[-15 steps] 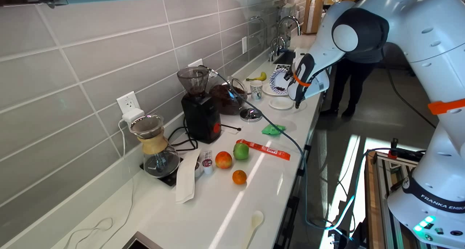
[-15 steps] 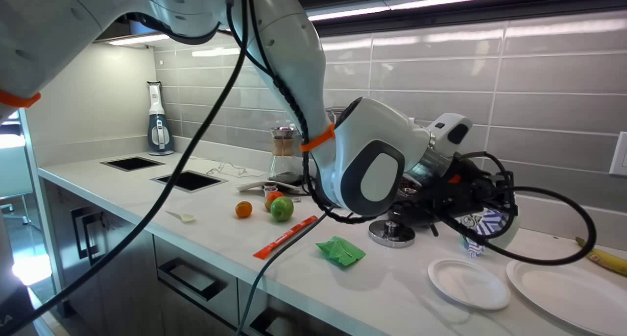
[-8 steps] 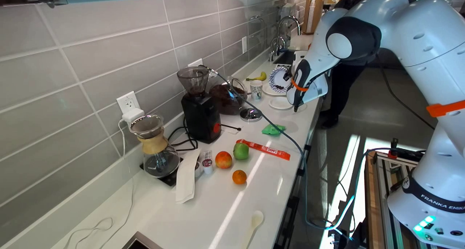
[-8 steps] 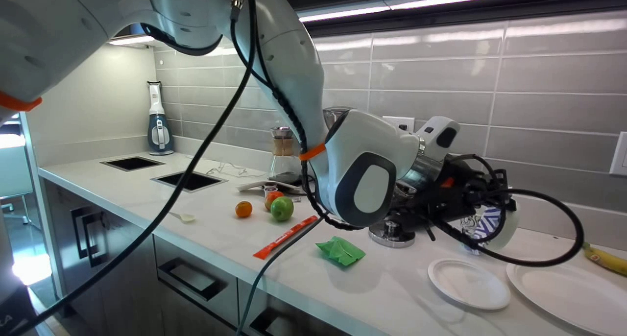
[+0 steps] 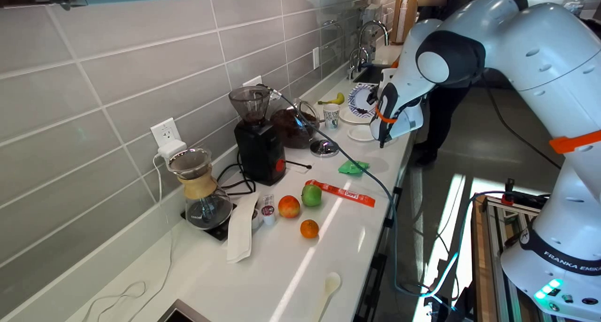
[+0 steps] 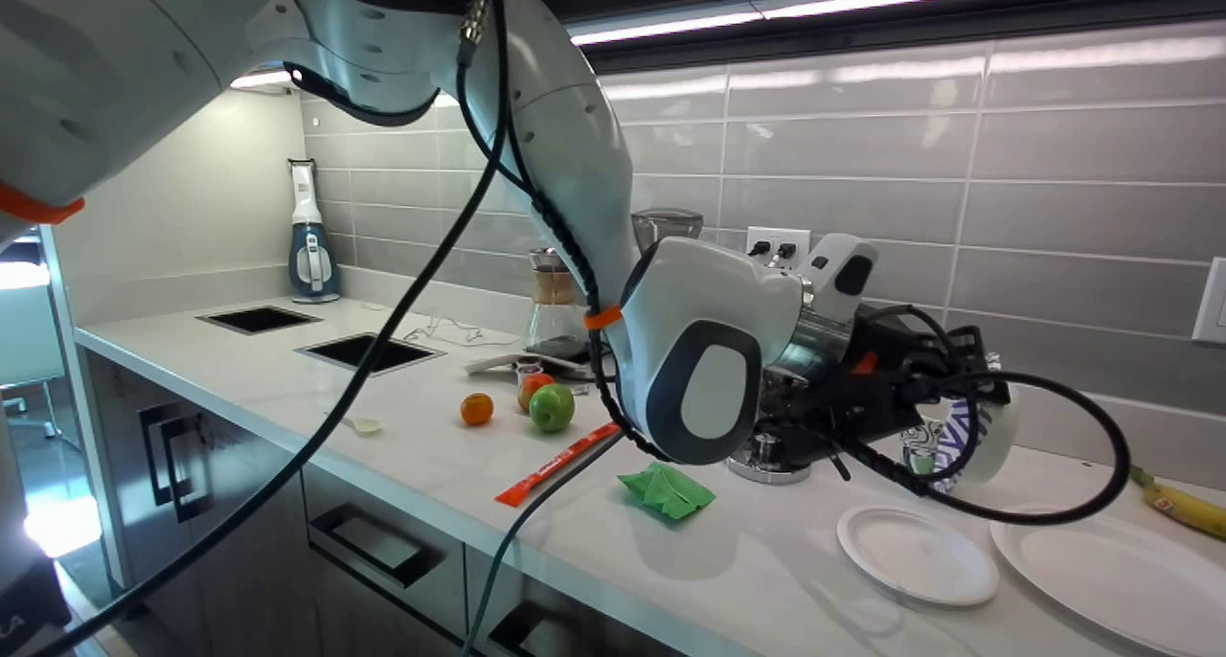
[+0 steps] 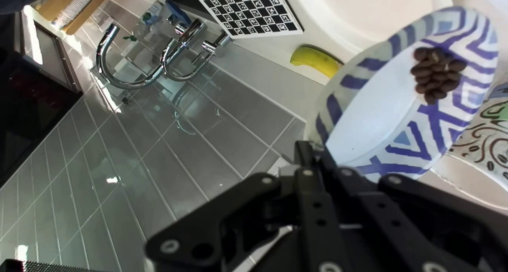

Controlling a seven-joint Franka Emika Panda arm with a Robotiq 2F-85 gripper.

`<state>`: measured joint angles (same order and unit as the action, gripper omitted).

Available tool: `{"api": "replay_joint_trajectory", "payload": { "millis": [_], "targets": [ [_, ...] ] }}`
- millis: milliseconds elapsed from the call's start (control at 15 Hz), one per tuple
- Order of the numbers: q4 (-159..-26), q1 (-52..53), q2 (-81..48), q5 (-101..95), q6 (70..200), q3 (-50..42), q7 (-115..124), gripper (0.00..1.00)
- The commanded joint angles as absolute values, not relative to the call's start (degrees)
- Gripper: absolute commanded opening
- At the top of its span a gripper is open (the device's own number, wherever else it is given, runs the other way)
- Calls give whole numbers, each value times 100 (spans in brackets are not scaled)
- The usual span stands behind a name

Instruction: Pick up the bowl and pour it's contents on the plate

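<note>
My gripper (image 7: 315,155) is shut on the rim of a white paper bowl (image 7: 369,109) with a blue-purple pattern. The bowl is held in the air, strongly tilted, and shows in both exterior views (image 5: 359,98) (image 6: 958,432). Dark brown beans (image 7: 438,71) lie in a cluster on its side wall near the rim. A large white plate (image 7: 373,10) lies beyond the bowl; it also shows in both exterior views (image 5: 348,115) (image 6: 1111,561). A smaller white plate (image 6: 915,554) lies beside it. In an exterior view the arm hides the gripper's fingertips (image 5: 374,96) partly.
A patterned paper cup (image 7: 486,133) stands close to the bowl. A banana (image 6: 1188,506) lies by the large plate. A green packet (image 6: 668,489), a metal lid (image 5: 324,148), a black grinder (image 5: 259,148) and a glass jar (image 5: 293,127) stand nearby. Cables loop around the wrist.
The arm's upper links and wrist have lowered and shifted slightly. The bowl stays gripped and tilted, with only a slight change of position. A person in the background has moved.
</note>
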<state>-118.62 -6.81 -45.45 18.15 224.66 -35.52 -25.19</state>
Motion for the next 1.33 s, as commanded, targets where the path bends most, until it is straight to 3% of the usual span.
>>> {"api": "replay_joint_trajectory", "payload": {
  "millis": [0,1267],
  "targets": [
    [-11868,-595,-4695,2024,22753,-3601,-2670,1],
    [-11984,-559,-4919,2392,23654,-3538,-3380,1]
  ]
}}
